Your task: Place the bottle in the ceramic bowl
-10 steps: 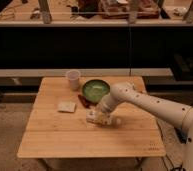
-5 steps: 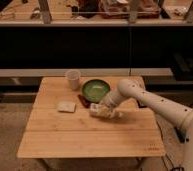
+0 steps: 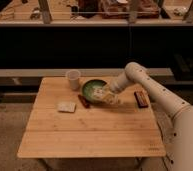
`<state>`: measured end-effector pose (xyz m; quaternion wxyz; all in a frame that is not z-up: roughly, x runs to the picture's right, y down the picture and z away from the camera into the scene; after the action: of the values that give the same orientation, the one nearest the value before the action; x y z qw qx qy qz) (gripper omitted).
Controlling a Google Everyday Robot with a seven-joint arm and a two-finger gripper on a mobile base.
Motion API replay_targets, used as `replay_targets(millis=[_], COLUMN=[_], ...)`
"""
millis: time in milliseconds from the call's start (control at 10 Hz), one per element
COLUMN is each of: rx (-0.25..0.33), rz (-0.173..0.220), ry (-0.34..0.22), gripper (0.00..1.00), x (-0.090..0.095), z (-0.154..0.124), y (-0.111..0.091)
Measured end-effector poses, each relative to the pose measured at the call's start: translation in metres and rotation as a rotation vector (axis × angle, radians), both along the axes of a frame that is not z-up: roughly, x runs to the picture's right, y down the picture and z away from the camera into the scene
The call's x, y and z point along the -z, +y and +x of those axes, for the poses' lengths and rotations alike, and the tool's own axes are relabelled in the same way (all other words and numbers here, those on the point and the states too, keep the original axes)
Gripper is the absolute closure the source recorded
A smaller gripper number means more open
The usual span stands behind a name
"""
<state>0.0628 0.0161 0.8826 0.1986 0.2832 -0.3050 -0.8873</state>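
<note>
The green ceramic bowl (image 3: pixel 91 89) sits on the wooden table (image 3: pixel 90 132), at the back middle. My gripper (image 3: pixel 107 97) hangs at the bowl's right rim, at the end of the white arm that reaches in from the right. It is shut on the cream-white bottle (image 3: pixel 102 94), which it holds tilted just above the bowl's right edge. The gripper hides part of the bottle.
A translucent white cup (image 3: pixel 73 79) stands upright left of the bowl. A flat pale square pad (image 3: pixel 66 106) lies front left of the bowl. A small dark reddish object (image 3: pixel 83 101) lies at the bowl's front left. A dark flat object (image 3: pixel 140 98) lies near the table's right edge.
My gripper has lifted the bottle from the table in front of the bowl and carried it back, up to the bowl's right rim.
</note>
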Motion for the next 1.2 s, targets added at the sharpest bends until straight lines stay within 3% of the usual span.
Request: replay_targets(millis=[200, 300, 500, 700, 900, 1200], rx=[-0.007, -0.027, -0.042, -0.044, -0.053, -0.071], rz=[-0.001, 0.005, 0.0, -0.01, -0.011, -0.018], ry=[-0.014, -0.013, -0.019, -0.009, -0.008, -0.002], gripper=[0.97, 0.96, 0.81, 0.58, 0.42, 0.4], x=[-0.014, -0.02, -0.02, -0.022, -0.027, -0.027], z=[-0.012, -0.009, -0.006, 0.0, -0.013, -0.004], y=[-0.017, -0.017, -0.013, -0.014, -0.016, -0.017])
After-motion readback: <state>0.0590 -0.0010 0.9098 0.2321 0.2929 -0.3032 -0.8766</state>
